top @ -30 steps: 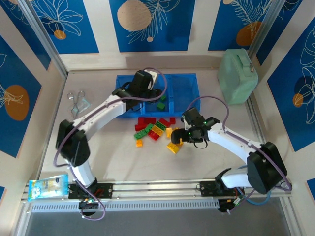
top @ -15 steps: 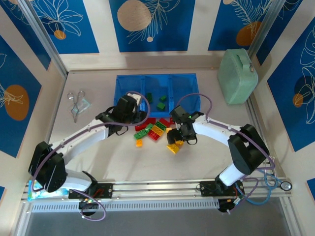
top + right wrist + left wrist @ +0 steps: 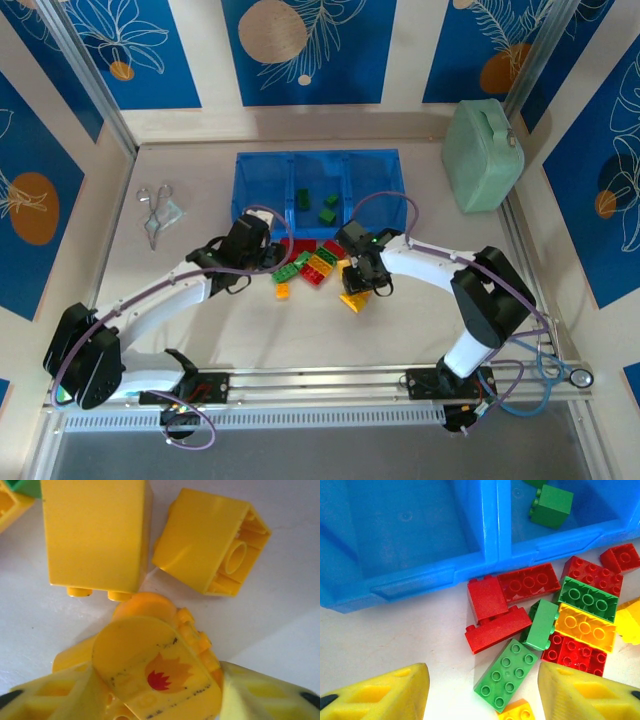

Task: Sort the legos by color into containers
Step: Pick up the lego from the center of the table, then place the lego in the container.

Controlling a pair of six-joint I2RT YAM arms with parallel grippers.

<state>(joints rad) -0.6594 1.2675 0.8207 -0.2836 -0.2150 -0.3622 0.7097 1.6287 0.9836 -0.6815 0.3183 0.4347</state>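
Right, close-up I'm reading a flame print the overhead blurs: right gripper [image 3: 157, 680] pinching the round yellow piece [image 3: 145, 655] near the middle of the table [image 3: 240, 335], left gripper [image 3: 482, 672] hanging spread over a green brick [image 3: 506, 680], its long axis slanting toward the tray [image 3: 415, 577].

**Tight at the Tray, Free at the Near Side**

The legos [image 3: 315, 262] lie packed, the red ones touching the front wall of the blue tray [image 3: 262, 185]. Two yellow bricks [image 3: 95, 535] crowd just ahead of the right gripper [image 3: 357, 288], and the round yellow piece [image 3: 150, 655] fills its jaws. The table [image 3: 300, 340] is bare on the near side of the pile.
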